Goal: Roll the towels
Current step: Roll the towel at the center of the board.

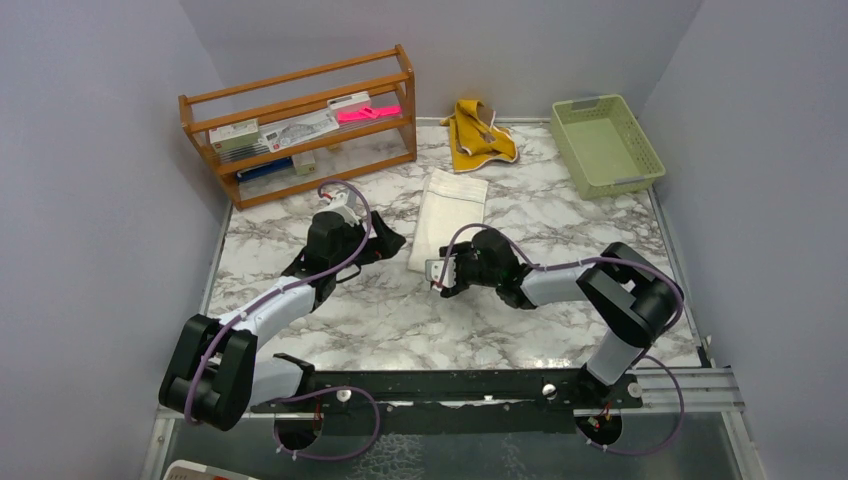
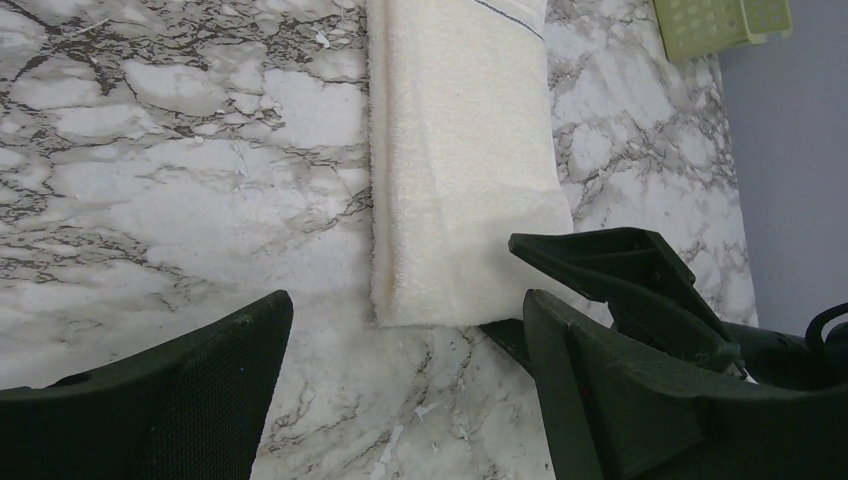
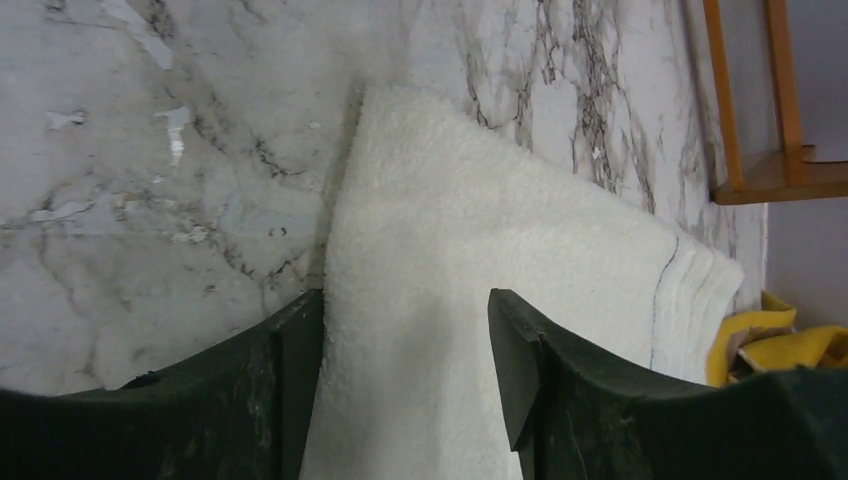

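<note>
The cream-white towel [image 1: 449,210] lies folded flat as a long strip in the middle of the marble table. The mustard-yellow towel [image 1: 479,137] lies crumpled at the back. My left gripper [image 1: 397,245] is open and empty just left of the cream towel's near end [image 2: 460,160], over bare marble. My right gripper [image 1: 438,271] is open at that same near end. In the right wrist view, one finger sits at the towel's edge and the other over the cloth [image 3: 480,230]. The right gripper's fingers [image 2: 620,262] show in the left wrist view, touching the towel's near corner.
A wooden rack [image 1: 300,125] with small items stands at the back left. A pale green plastic basket [image 1: 605,145] stands at the back right. Grey walls close in three sides. A black rail [image 1: 480,385] runs along the near edge.
</note>
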Available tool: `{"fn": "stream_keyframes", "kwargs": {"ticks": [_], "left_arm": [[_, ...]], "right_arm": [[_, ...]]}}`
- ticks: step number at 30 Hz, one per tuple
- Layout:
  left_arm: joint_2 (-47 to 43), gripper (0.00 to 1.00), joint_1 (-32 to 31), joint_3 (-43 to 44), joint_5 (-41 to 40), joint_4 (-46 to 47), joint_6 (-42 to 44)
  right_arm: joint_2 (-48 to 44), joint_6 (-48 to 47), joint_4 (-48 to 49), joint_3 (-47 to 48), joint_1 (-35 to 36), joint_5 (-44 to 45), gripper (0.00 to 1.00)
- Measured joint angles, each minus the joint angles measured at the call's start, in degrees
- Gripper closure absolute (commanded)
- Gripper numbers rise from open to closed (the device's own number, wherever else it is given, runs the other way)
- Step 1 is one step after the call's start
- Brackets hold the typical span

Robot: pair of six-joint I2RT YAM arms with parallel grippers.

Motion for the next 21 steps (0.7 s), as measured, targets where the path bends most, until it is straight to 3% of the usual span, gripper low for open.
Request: {"fn": "stream_keyframes", "kwargs": {"ticks": [5,9,14,21], "left_arm": [[0.1,0.12,0.4,0.1,0.9,-0.6,0.3],[0.9,0.12,0.9,0.4,2.2,-1.1,0.2],[1.5,0.12,1.2,1.3,3.7,-1.3,0.1],[1.5,0.12,1.4,2.0,5.6,-1.7,0.2]], "right_arm": [[3.1,-2.3,-0.9,3.1,0.1,3.2,0.67],[3.3,-2.7,-4.2,3.9,0.2,4.0,0.94],[1.6,0.4,-10.3,5.2,0.4,2.8,0.99],[-3.3,16.6,-18.7,10.0,0.4,-7.2,0.99]]}}
